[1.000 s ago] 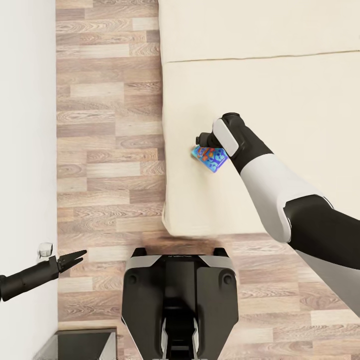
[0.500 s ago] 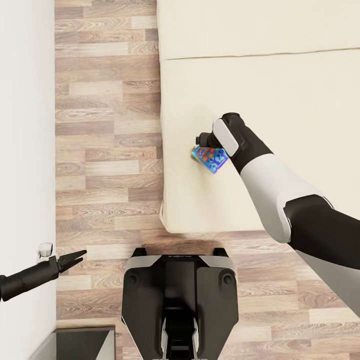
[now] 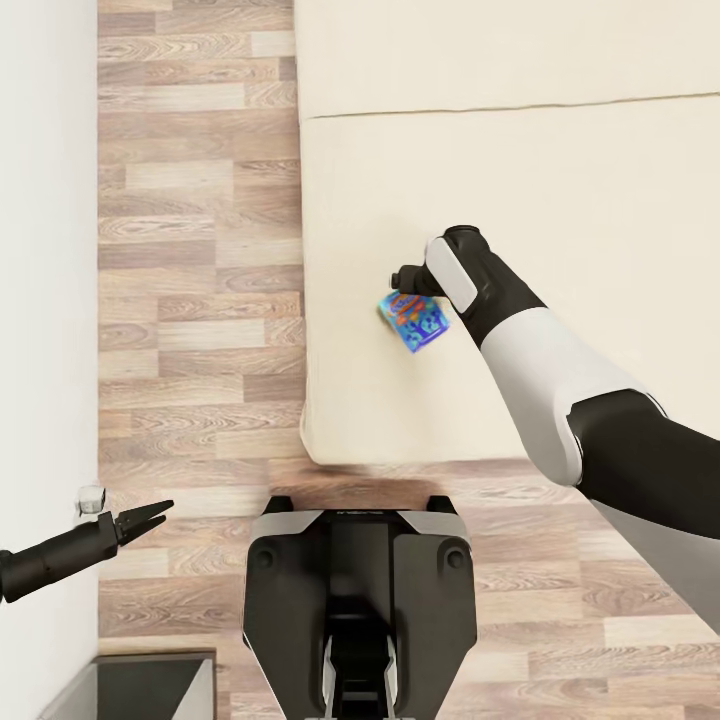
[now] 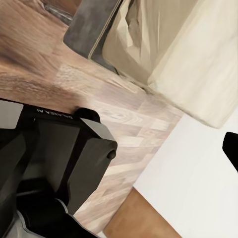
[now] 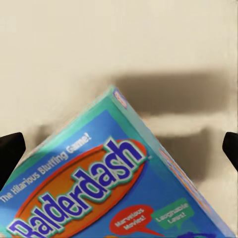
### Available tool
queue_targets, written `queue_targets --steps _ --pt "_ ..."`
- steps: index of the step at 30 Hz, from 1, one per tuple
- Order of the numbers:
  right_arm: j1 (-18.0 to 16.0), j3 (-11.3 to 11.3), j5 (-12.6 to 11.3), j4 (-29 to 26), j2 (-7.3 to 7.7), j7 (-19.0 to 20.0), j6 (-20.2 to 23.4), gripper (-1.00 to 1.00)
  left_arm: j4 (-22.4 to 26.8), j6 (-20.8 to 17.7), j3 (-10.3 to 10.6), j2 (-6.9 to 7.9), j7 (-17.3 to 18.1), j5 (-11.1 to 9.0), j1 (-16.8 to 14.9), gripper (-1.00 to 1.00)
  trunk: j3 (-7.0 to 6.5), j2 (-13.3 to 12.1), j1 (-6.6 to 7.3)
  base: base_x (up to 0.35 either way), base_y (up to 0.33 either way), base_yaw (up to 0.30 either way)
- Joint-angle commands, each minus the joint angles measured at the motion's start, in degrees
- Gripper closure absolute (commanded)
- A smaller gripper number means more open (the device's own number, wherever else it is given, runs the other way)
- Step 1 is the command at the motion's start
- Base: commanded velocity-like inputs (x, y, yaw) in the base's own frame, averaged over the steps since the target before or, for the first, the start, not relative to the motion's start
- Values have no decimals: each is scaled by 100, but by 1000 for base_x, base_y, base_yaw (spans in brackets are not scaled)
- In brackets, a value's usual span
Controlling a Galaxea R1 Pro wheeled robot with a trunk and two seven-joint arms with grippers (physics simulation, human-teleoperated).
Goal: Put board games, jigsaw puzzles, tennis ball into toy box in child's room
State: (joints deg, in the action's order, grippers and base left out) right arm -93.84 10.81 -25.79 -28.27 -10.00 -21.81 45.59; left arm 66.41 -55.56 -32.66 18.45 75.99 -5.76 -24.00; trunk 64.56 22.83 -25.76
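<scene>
Over the beige bed [image 3: 560, 180] my right gripper [image 3: 412, 288] is shut on a small blue square board game [image 3: 412, 323]. The box hangs tilted above the cover, near the bed's left side. In the right wrist view its blue printed lid [image 5: 119, 198] sits between my two dark fingertips [image 5: 10, 151], and its shadow falls on the bed [image 5: 99, 44]. My left gripper [image 3: 152, 515] is low at the left, close to the white wall, open and holding nothing. The toy box, the table, the jigsaw puzzles and the tennis ball are out of view.
Wood-plank floor [image 3: 200, 250] runs between the white wall [image 3: 45, 250] and the bed's left edge. My dark base [image 3: 360, 590] stands just before the foot of the bed. A dark grey piece of furniture [image 3: 150, 685] sits at the lower left corner.
The whole picture has shifted, so the camera moved: the bed and floor now lie further left. The blue box has tipped slightly in my right gripper. My left arm holds its pose.
</scene>
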Motion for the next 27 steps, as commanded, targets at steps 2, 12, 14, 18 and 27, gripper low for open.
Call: queue_targets --steps 2,12,14,18,27 --pt "-2 17 -49 -3 0 -52 12 -100 4 -51 -3 1 12 -8 1 -100 6 9 -3 -96 -252 0" --pt "-2 17 -49 -3 0 -52 13 -100 4 -51 -3 1 12 -21 1 -100 6 9 -3 -73 -69 0" --pt "-2 17 -49 -3 0 -52 17 -100 4 -52 -3 1 12 -20 1 -100 6 9 -3 -67 -5 0" --pt "-2 17 -49 -3 0 -52 19 -100 4 -51 -3 1 12 -18 1 -100 6 9 -3 -25 44 0" --pt "-2 17 -48 -3 0 -51 20 -100 4 -52 -3 1 12 -13 1 -100 6 9 -3 -77 153 0"
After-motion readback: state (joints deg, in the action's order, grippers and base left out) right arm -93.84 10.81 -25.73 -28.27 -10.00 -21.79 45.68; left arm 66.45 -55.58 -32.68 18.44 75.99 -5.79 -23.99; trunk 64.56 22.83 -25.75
